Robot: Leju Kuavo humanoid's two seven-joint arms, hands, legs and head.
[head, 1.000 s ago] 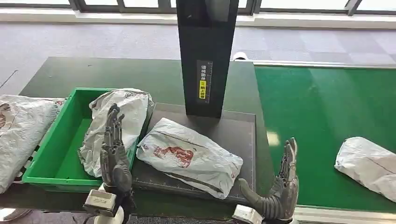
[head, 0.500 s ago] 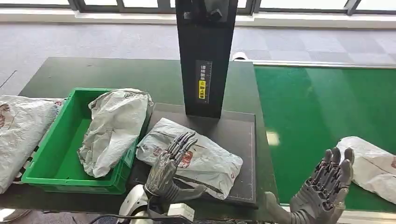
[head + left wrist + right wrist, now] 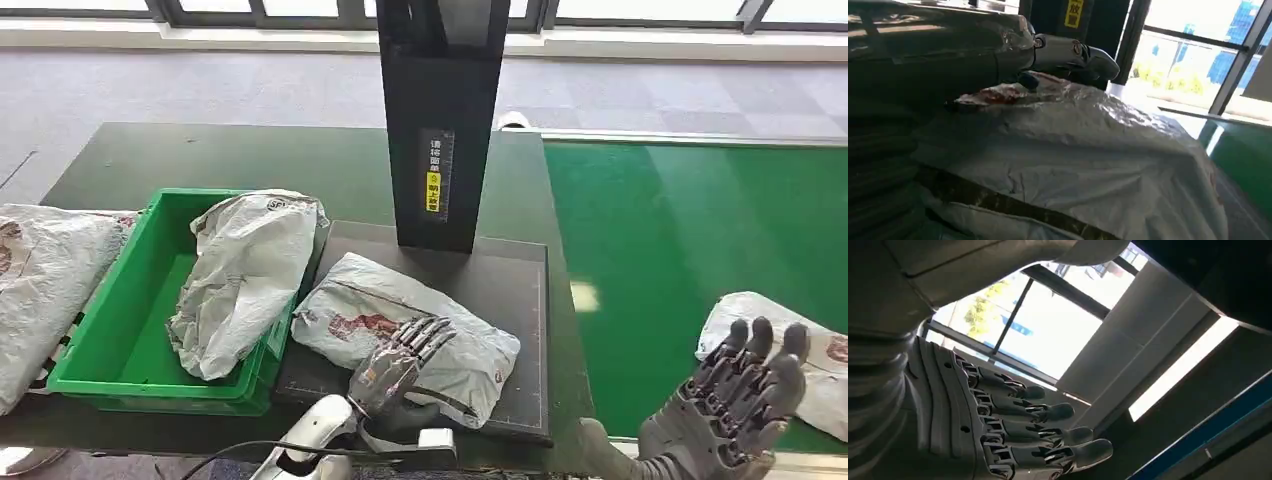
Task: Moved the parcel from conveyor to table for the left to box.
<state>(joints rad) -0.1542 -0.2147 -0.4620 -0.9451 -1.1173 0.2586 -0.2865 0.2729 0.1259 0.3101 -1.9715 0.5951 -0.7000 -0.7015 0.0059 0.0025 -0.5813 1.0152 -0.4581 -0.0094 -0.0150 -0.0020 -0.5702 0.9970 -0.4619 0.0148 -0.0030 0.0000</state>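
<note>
A grey plastic parcel with a red print lies on the dark mat of the table, just right of the green box. My left hand lies on its near end, its fingers stretched flat over the top of the parcel and its thumb at the near edge. A second grey parcel lies on the green conveyor at the right edge. Just in front of that parcel, my right hand hovers with its fingers spread and nothing in it.
The green box holds a crumpled grey parcel. Another parcel lies at the far left. A black upright post stands at the back of the mat. The dark green table runs behind the box.
My left hand came from the box's near right corner across onto the mat parcel's near end. My right hand swung right and turned to face the conveyor parcel, which drifted in slightly.
</note>
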